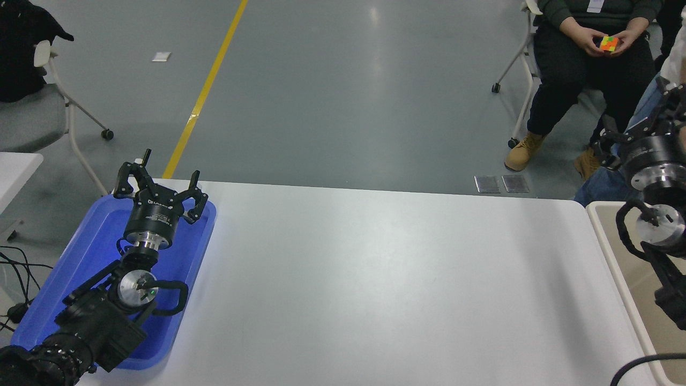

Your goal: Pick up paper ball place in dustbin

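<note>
The paper ball shows nowhere in this view. The dustbin (pixel 599 225) is a beige bin with a pale rim, cut off by the picture's right edge beside the table. My right gripper (pixel 636 110) is raised above the bin's far end and points away from me. Its fingers look spread, with nothing between them. My left gripper (pixel 161 185) is parked, open and empty, over the blue tray (pixel 80 252) at the lower left.
The white table (pixel 375 279) spans the middle. At the top right a seated person holds a coloured cube (pixel 609 43), and another person stands at the right edge behind my right gripper. Wheeled chairs stand at the far left and top right.
</note>
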